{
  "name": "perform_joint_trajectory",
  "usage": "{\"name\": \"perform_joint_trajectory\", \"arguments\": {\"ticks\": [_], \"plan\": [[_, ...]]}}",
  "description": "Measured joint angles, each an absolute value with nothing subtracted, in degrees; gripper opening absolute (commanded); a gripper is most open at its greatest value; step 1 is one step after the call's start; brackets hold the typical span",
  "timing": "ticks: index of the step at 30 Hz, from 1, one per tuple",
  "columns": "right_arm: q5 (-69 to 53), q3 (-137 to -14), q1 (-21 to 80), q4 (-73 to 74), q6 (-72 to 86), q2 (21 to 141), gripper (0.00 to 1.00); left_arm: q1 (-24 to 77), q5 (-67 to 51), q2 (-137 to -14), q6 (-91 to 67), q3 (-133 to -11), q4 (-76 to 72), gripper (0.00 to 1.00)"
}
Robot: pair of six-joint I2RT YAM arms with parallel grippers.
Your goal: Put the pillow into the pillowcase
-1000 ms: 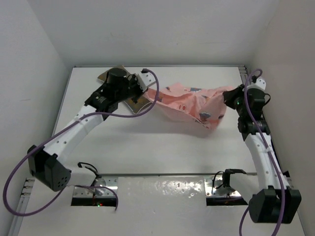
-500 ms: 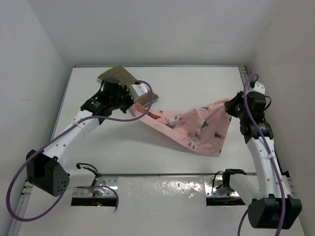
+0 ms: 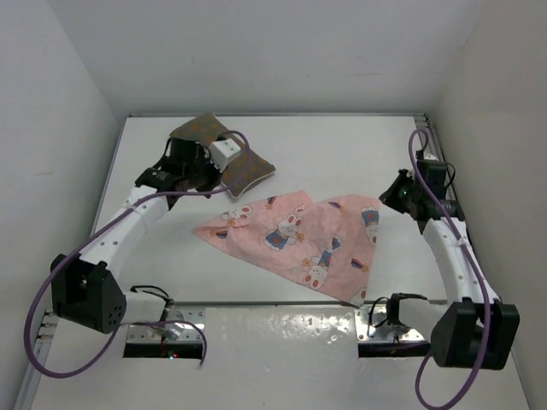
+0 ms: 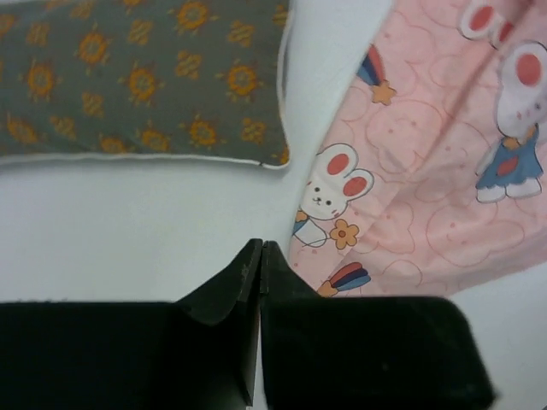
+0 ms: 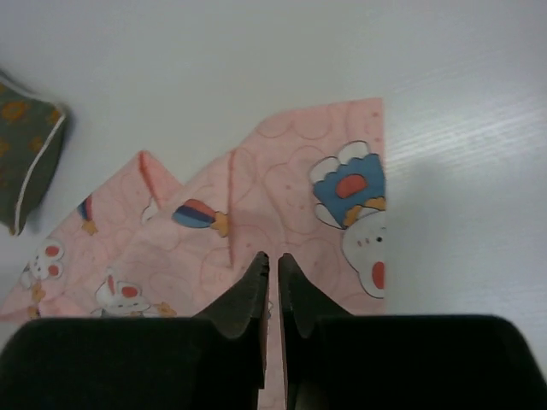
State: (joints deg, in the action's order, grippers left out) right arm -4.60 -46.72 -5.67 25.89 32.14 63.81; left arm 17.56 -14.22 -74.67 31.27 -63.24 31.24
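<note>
The pillowcase (image 3: 295, 239) lies spread flat on the white table, pink with white rabbits. It also shows in the left wrist view (image 4: 427, 171) and the right wrist view (image 5: 282, 205). The pillow (image 3: 244, 166), olive-brown with orange dots, lies at the back left, partly under my left wrist. It shows clearly in the left wrist view (image 4: 145, 77) and at the left edge of the right wrist view (image 5: 26, 154). My left gripper (image 3: 208, 181) (image 4: 260, 248) is shut and empty over bare table beside the pillowcase's left corner. My right gripper (image 3: 389, 195) (image 5: 273, 258) is shut and empty above the pillowcase's right edge.
White walls close in the table (image 3: 171, 256) on the left, back and right. Two metal mounting plates (image 3: 162, 329) (image 3: 389, 329) sit at the near edge. Purple cables (image 3: 34, 316) loop off both arms.
The pillowcase was held stretched in the air between both grippers. Both have let go and it has dropped flat onto the table. Both grippers have pulled back, nearer and apart.
</note>
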Motion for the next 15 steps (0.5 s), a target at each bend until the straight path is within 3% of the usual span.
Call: {"name": "perform_joint_trajectory", "arguments": {"ticks": [1, 2, 5, 7, 9, 15], "plan": [[-5.7, -46.1, -4.7, 24.7, 32.1, 62.7, 0.2, 16.2, -14.2, -74.9, 29.6, -63.3, 30.9, 0.04], [-6.6, -45.9, -3.7, 23.8, 32.2, 62.3, 0.39, 15.1, -14.4, -75.4, 28.7, -63.4, 30.7, 0.36], [-8.1, -45.4, -0.1, 21.2, 32.1, 63.4, 0.59, 13.6, -13.8, -77.6, 28.1, -63.8, 30.6, 0.83], [-8.8, -44.6, 2.5, 19.7, 32.2, 65.5, 0.65, 14.4, -12.6, -79.7, 27.8, -63.8, 30.2, 0.94], [-9.6, -43.5, 4.7, 18.3, 32.4, 67.8, 0.68, 14.7, -11.6, -81.9, 26.8, -63.9, 29.3, 0.98], [-12.3, -40.2, 10.4, 14.1, 33.8, 75.9, 0.69, 13.1, -9.4, -89.6, 21.9, -66.6, 22.1, 1.0]]}}
